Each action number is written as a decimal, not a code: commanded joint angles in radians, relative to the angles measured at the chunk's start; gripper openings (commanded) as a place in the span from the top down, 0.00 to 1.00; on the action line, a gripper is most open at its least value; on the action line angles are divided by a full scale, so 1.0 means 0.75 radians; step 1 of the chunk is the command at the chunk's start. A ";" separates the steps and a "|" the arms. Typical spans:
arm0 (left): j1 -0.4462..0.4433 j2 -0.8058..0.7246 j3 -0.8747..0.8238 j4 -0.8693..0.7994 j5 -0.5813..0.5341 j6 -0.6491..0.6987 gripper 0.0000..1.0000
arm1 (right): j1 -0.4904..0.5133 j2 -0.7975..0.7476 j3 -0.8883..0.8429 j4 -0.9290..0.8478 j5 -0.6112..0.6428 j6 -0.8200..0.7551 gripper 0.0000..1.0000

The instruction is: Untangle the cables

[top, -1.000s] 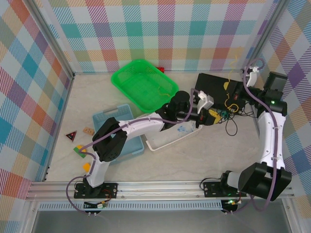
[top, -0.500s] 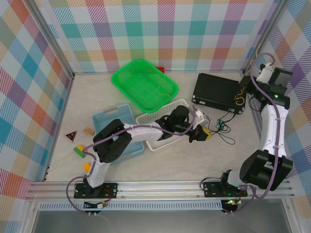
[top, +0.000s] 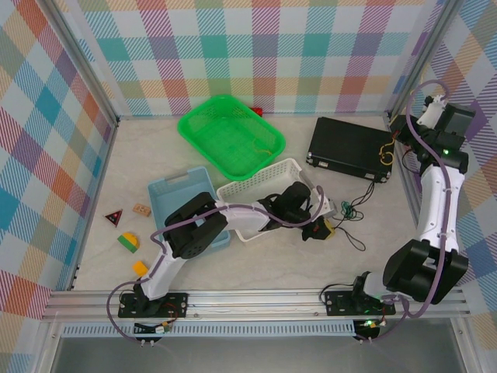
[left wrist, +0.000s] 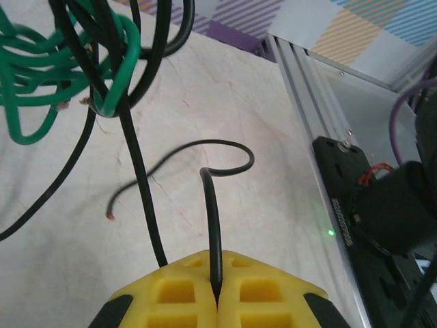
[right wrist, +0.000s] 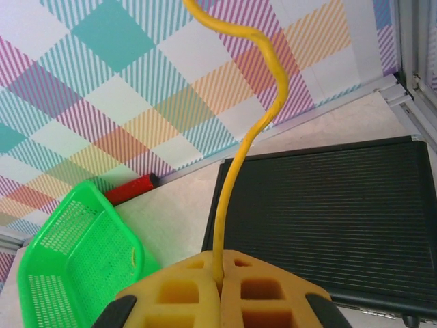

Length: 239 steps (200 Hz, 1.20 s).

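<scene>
Pinching the black cable (left wrist: 212, 225) tight, your left gripper (left wrist: 217, 301) has the green cable (left wrist: 132, 55) looped just past its jaws, off to the left. Farther back, your right gripper (right wrist: 220, 281) is clamped on the yellow cable (right wrist: 224, 198), rising straight out of its jaws, box (right wrist: 328, 205) beyond.

Bare table (top: 256, 260) along near edge = free lane. Ctr-right crowded: white basket (top: 248, 183), black box (top: 345, 146), cables (top: 347, 208) between.
</scene>
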<state>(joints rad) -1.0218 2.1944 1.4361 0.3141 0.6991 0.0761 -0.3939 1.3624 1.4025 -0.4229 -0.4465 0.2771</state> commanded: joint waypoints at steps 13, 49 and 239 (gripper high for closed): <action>-0.008 -0.006 0.077 0.019 -0.121 -0.001 0.77 | -0.009 -0.148 -0.100 0.117 -0.180 -0.015 1.00; 0.013 -0.137 -0.083 0.364 -0.061 -0.132 0.31 | -0.009 -0.266 -0.209 0.107 -0.305 -0.019 1.00; -0.014 0.058 0.407 0.626 -0.166 -0.249 0.12 | 0.006 -0.515 -0.344 0.043 -0.487 0.186 1.00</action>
<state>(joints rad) -1.0206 2.2055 1.6680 0.7185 0.5411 -0.0998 -0.3923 0.9955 1.1530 -0.4145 -0.7650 0.3897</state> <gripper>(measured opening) 0.885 0.054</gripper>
